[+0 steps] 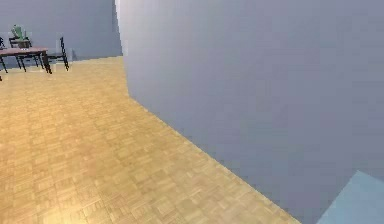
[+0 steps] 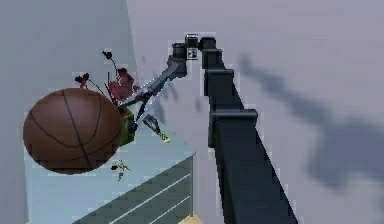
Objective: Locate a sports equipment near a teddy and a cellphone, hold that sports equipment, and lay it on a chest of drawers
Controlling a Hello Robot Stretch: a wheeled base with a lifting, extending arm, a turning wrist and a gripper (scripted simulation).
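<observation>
A large brown basketball (image 2: pixel 74 130) shows at the arm side view's left, at the far end of the gripper (image 2: pixel 132 112). Below and behind the ball lies the pale blue top of a chest of drawers (image 2: pixel 150 170), with drawer fronts (image 2: pixel 150 205) under it. The dark arm (image 2: pixel 232 140) rises from the bottom edge to two white squares (image 2: pixel 200 44), and the gripper's body slants down left from there. I cannot tell whether the ball rests on the chest top or hangs above it, so I cannot tell whether the gripper holds it.
Red and black bits (image 2: pixel 118 84) show just above the ball, and a small dark speck (image 2: pixel 121 168) lies on the chest top. A grey-blue wall (image 1: pixel 260 90) runs along the forward view's right, with parquet floor (image 1: pixel 90 150) beside it. A dark table with chairs (image 1: pixel 28 55) stands far left.
</observation>
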